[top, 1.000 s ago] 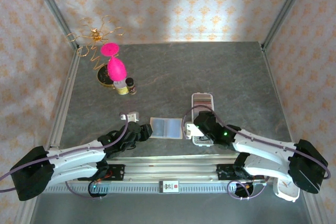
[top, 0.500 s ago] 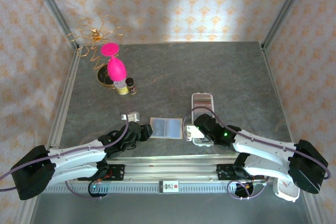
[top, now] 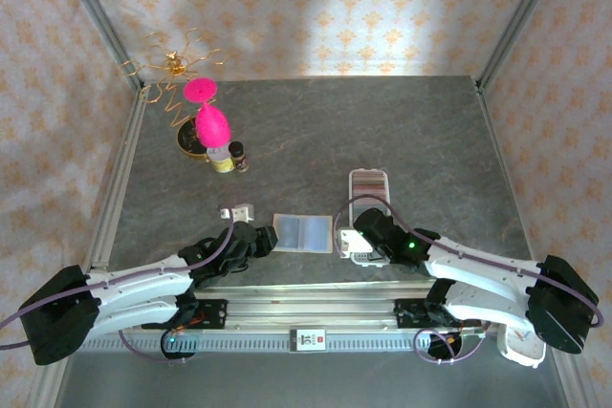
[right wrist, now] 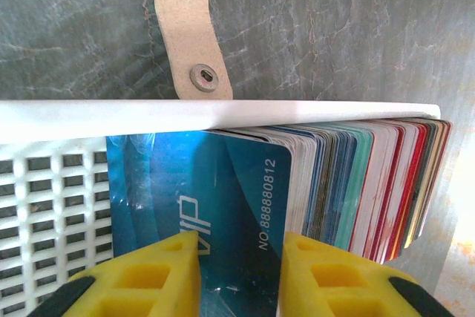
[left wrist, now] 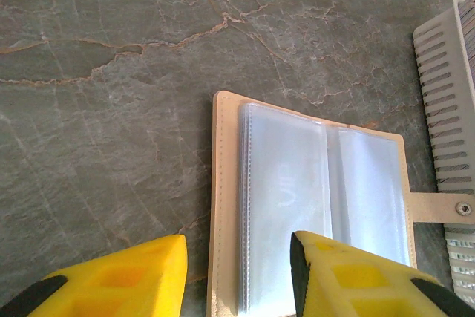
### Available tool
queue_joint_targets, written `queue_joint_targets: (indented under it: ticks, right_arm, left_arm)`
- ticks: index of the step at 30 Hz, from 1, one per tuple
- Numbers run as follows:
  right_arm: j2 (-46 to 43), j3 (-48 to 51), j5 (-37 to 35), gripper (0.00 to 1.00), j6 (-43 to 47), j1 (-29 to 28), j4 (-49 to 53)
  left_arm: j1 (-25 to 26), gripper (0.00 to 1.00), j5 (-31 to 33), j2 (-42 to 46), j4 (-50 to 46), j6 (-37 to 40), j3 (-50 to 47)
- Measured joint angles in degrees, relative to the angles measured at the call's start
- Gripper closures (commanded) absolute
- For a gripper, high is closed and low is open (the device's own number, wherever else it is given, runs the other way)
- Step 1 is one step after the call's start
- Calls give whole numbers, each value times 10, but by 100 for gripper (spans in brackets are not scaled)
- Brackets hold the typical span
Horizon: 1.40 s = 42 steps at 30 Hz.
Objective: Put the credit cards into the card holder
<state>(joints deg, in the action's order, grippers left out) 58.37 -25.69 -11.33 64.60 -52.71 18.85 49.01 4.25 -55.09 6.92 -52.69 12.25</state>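
The tan card holder [left wrist: 356, 183] lies open and flat on the desk [left wrist: 111, 72], clear sleeves up, its snap tab [right wrist: 189, 35] reaching the white tray [right wrist: 223, 113]. The left gripper [left wrist: 237, 257] is released, its jaws straddling the holder's left edge. The credit cards [right wrist: 356, 176] stand in the tray. The right gripper [right wrist: 241, 250] brackets a leaning blue VIP card [right wrist: 223, 183]; I cannot tell whether it is clenched on it
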Motion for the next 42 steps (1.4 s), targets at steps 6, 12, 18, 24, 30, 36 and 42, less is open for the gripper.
queue_joint_targets:
  ticks: [6, 12, 18, 24, 30, 36, 42]
  right_arm:
    - [-8, 0, -3, 74, 2, 0, 0]
    - [-18, 0, -7, 79, 2, 0, 1]
    - [-28, 0, -7, 83, 1, 0, 7]
    - [-46, 0, -9, 89, 0, 0, 18]
    - [-59, 0, -7, 97, -9, 0, 31]
    - [-71, -23, 16, 100, -29, -3, 83]
    - [-107, -75, 74, 100, -52, -3, 174]
  left_arm:
    - [0, 59, 0, 0, 0, 0, 0]
    - [0, 59, 0, 0, 0, -4, 0]
    - [0, 60, -6, -2, 0, -4, 0]
    - [0, 60, -9, -10, 0, -4, 1]
    - [0, 60, -9, -13, 0, -4, 3]
    - [0, 60, -9, -13, -1, -4, 10]
    - [0, 60, -8, -9, -5, -3, 11]
